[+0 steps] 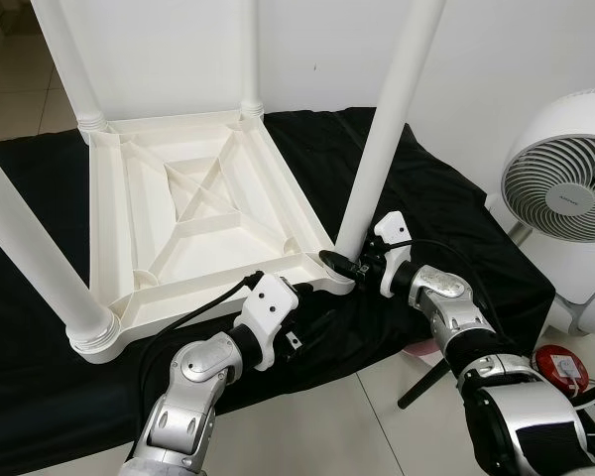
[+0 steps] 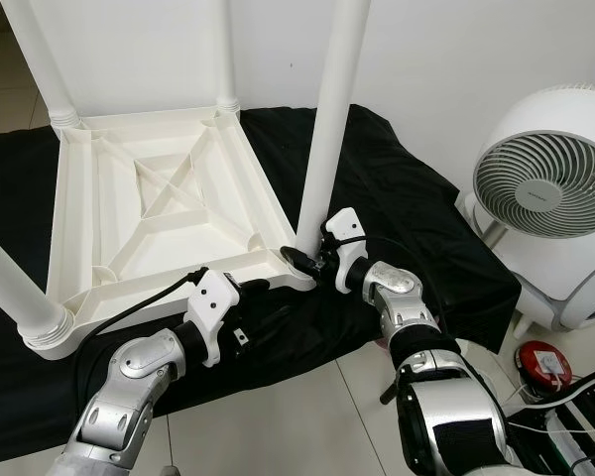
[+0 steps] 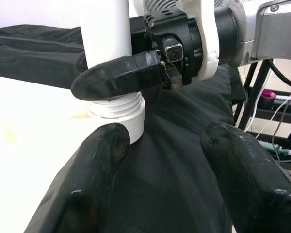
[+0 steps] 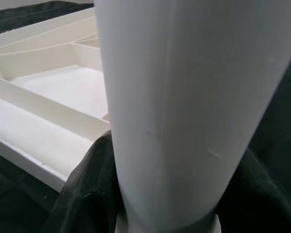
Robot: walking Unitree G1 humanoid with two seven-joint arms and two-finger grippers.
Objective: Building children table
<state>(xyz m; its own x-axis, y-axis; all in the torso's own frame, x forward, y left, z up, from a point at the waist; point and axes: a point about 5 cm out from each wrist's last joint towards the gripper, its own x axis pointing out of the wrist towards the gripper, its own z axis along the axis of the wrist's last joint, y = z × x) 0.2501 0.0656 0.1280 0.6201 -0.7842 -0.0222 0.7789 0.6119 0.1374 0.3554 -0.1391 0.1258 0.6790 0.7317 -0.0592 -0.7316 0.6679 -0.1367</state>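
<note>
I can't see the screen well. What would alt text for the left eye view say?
The robot's right claw grips the base of a tall white plastic table leg at the near corner of an upturned white plastic children's table on black cloth. The left claw hovers open beside that corner; a white round fan stands to the right.

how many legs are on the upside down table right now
4. One table leg stands at the near right corner, with the right hand closed around its base. One is at the near left corner, one at the far left, one at the far right.
</note>
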